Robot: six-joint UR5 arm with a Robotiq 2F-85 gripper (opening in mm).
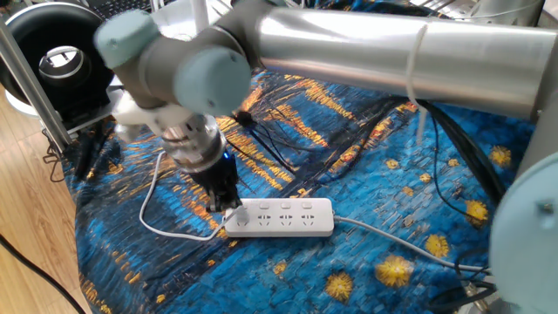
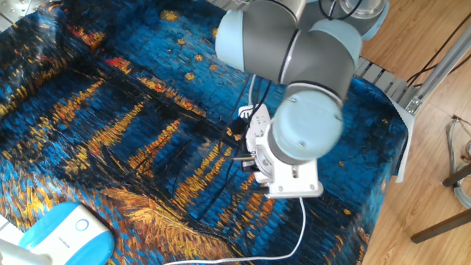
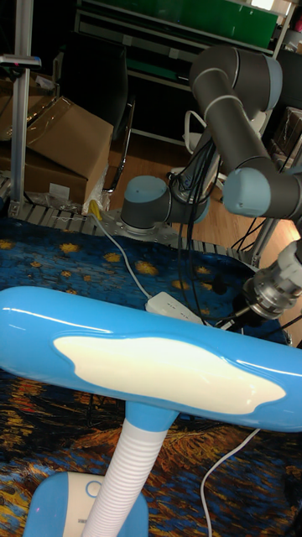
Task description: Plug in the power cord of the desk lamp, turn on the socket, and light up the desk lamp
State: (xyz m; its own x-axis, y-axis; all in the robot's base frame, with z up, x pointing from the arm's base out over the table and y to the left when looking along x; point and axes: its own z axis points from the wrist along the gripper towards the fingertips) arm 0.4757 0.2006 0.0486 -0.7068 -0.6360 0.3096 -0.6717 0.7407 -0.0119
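The socket point(image 1: 281, 217) is a white strip lying on the blue patterned cloth, also seen in the tall fixed view point(image 3: 175, 310). My gripper point(image 1: 228, 208) points down at the strip's left end, its dark fingers close together on the small white plug of the power cord point(image 1: 150, 194). The cord loops left across the cloth and back to the strip, and a stretch of it point(image 2: 301, 224) hangs below my wrist. The desk lamp point(image 3: 151, 362) fills the tall view with its blue head unlit, and its base point(image 2: 65, 234) sits at the lower left. My wrist hides the fingers in the other fixed view.
Black cables point(image 1: 296, 144) tangle over the cloth behind the strip. The strip's thicker grey-white cable point(image 1: 392, 240) runs off to the right. A black ring-shaped device point(image 1: 59, 54) stands at the back left by a metal post. The table edge point(image 2: 401, 147) drops to wooden floor.
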